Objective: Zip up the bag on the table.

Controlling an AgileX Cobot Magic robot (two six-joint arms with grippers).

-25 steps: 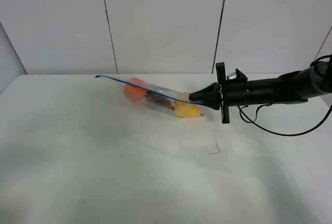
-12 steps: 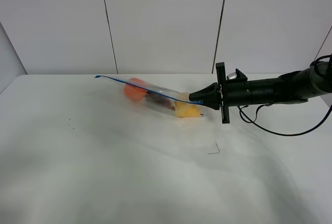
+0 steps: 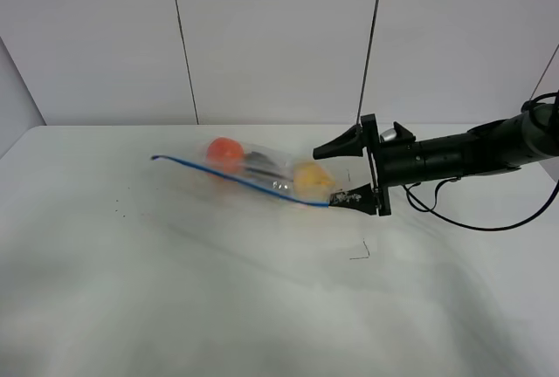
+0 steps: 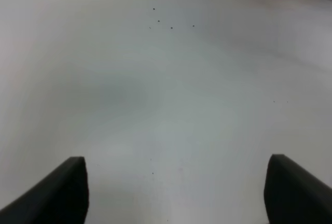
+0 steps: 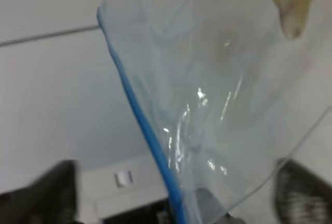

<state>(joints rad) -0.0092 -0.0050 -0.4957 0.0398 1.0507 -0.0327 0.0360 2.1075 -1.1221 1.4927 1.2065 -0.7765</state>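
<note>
Right gripper: black two-fingered right gripper [image 3: 349, 174] on its dark arm reached in from the right of the high view; its fingers stood apart, one raised above the bag's end and one low at the blue strip's near end. Whether the low finger touched the strip, I could not tell.
Left gripper: black left gripper [image 4: 176, 187] hung over bare tabletop with its two tips wide apart and nothing between them; it did not show in the high view.
Bag: clear crinkly plastic zip bag [image 3: 262, 172] lay on the large plain white table [image 3: 218, 290], toward the far side and slightly left of centre.
Contents: round orange fruit [image 3: 224, 153], a dark purple item [image 3: 262, 167] and a yellow pear [image 3: 311, 178] showed through the film.
Zip strip: thin blue zip strip [image 3: 240, 181] ran along the bag's near edge; in the right wrist view the blue line [image 5: 148, 130] ran away from the fingers.
Key relation: long axis of the strip pointed leftward away from the right gripper, so that arm was by far the nearer one and seemed placed to run along it.
Risk: loose film might have bunched under a sliding pinch.
</note>
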